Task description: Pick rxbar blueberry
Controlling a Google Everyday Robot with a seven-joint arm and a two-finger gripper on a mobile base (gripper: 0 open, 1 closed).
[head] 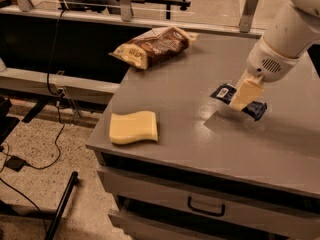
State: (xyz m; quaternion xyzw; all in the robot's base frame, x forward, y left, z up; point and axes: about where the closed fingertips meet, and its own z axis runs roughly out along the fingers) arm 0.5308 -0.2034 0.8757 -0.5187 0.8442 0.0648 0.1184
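Note:
The rxbar blueberry point(223, 92) is a small flat bar in a dark navy wrapper at the right of the grey cabinet top point(175, 134). My gripper point(244, 95), with cream-coloured fingers, comes down from the white arm at upper right. It is shut across the bar's middle, so only the bar's two ends show on either side of the fingers. The bar hangs a little above the surface.
A pale yellow wavy sponge point(134, 127) lies near the cabinet's front left corner. A brown-and-cream snack bag point(152, 46) lies at the back left. A drawer with a dark handle point(206, 207) is below the top. Cables trail on the floor at the left.

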